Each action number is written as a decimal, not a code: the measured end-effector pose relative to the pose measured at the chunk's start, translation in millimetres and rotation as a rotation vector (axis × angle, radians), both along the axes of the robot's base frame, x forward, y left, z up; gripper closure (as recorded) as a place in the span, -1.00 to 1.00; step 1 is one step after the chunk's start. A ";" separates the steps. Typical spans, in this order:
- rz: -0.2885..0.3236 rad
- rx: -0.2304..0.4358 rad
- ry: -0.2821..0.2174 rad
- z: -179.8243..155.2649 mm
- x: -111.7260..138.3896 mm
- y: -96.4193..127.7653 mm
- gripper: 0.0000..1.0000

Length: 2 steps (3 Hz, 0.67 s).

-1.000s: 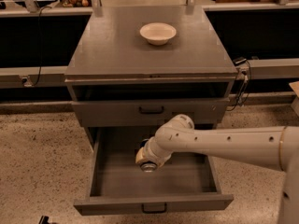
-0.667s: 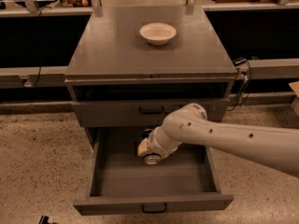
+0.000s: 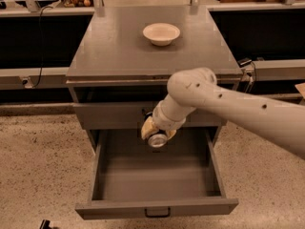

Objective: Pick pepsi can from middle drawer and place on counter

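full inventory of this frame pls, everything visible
can: 1, silver end showing, held above the open drawer
middle drawer: 1, grey, pulled open, lowest tier
upper drawer front: 1, grey, shut
counter: 1, grey, cabinet top
bowl: 1, cream, on the counter's far side
floor: pale speckled, around the cabinet
arm: 1, white, reaching in from the right
gripper: 1, yellowish fingers, closed on the can

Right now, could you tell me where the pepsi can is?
Camera view, centre: the pepsi can is held in the gripper over the open middle drawer, in front of the shallower drawer front below the counter.
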State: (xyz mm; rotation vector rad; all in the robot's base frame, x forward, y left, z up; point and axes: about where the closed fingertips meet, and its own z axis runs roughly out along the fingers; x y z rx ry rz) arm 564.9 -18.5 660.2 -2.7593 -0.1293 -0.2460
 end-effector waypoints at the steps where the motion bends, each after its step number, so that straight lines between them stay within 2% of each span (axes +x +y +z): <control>1: 0.047 -0.068 -0.004 48.9 18.5 -14.2 0.14; 2: 0.063 -0.114 -0.006 82.3 29.4 -26.7 0.12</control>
